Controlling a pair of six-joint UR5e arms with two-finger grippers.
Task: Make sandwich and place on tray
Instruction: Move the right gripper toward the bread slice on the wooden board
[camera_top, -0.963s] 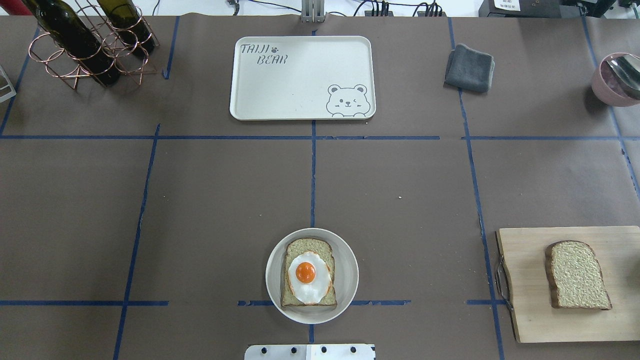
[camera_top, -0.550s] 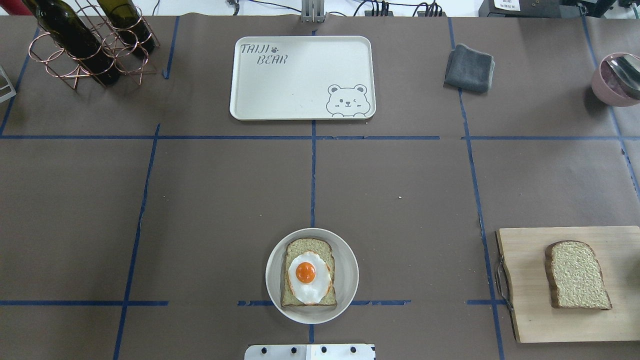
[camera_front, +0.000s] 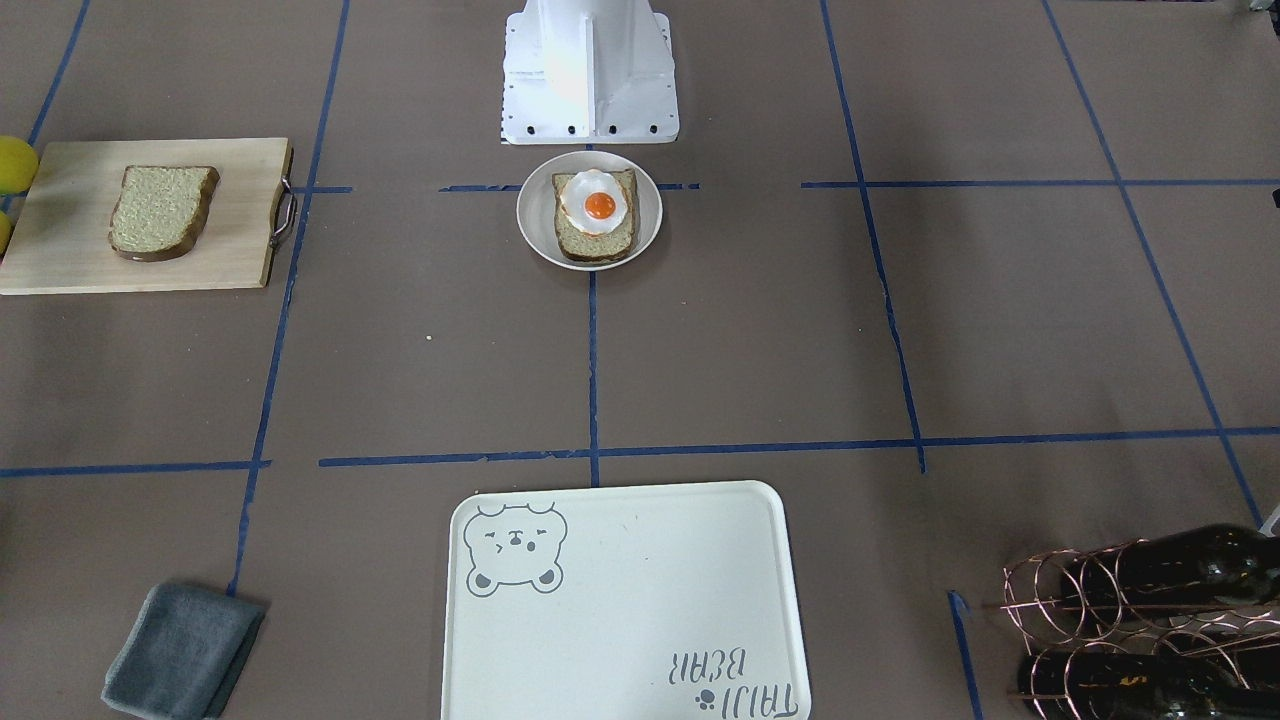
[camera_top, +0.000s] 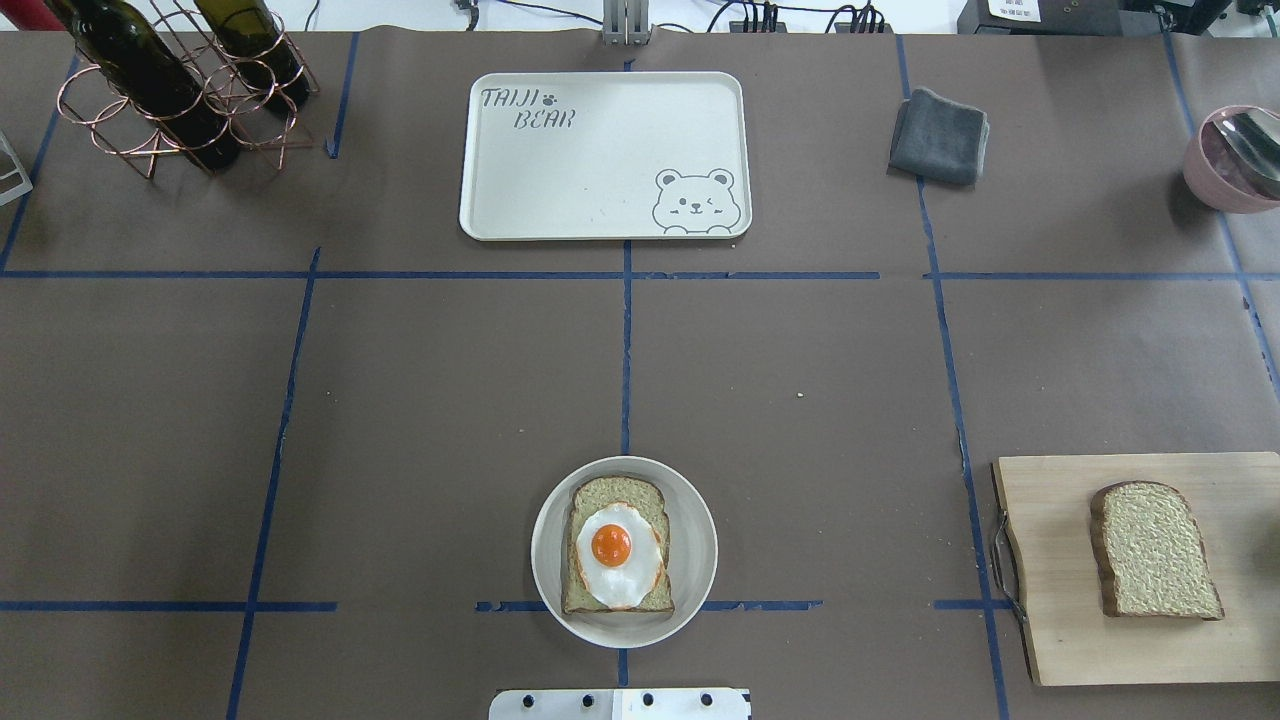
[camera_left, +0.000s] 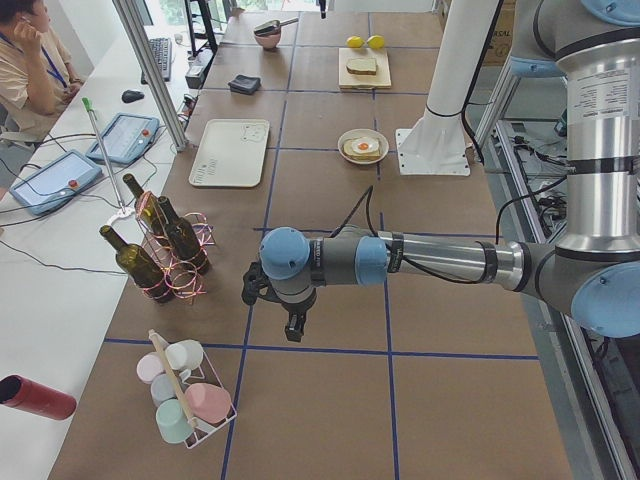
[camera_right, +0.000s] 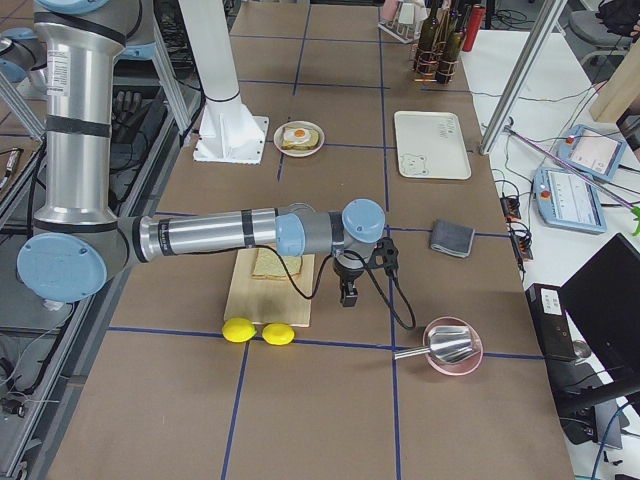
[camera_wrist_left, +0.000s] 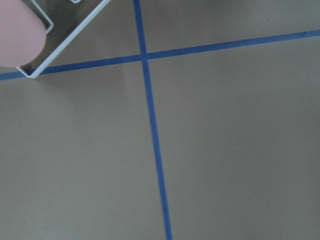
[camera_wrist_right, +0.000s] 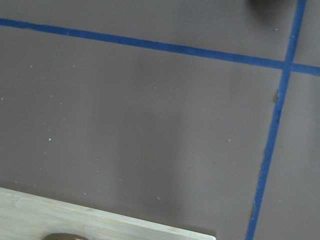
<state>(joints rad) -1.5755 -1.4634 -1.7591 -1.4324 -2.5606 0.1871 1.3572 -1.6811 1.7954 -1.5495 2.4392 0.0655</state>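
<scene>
A tan bread slice (camera_top: 650, 500) with a fried egg (camera_top: 617, 548) on top lies on a small round white plate (camera_top: 700, 560) at the near middle; the egg also shows in the front-facing view (camera_front: 596, 205). A second bread slice (camera_top: 1152, 550) lies on the wooden cutting board (camera_top: 1050, 620) at the near right. The cream bear tray (camera_top: 600, 170) sits bare at the far middle. My left gripper (camera_left: 293, 325) hangs off to the left near the bottle rack. My right gripper (camera_right: 347, 296) hangs beside the cutting board. I cannot tell whether either is open or shut.
A copper rack with wine bottles (camera_top: 180, 85) stands far left. A grey cloth (camera_top: 938, 135) and a pink bowl with a spoon (camera_top: 1235, 160) are far right. Two lemons (camera_right: 258, 331) lie by the board. A wire basket of cups (camera_left: 185, 400) sits beyond the table's left part.
</scene>
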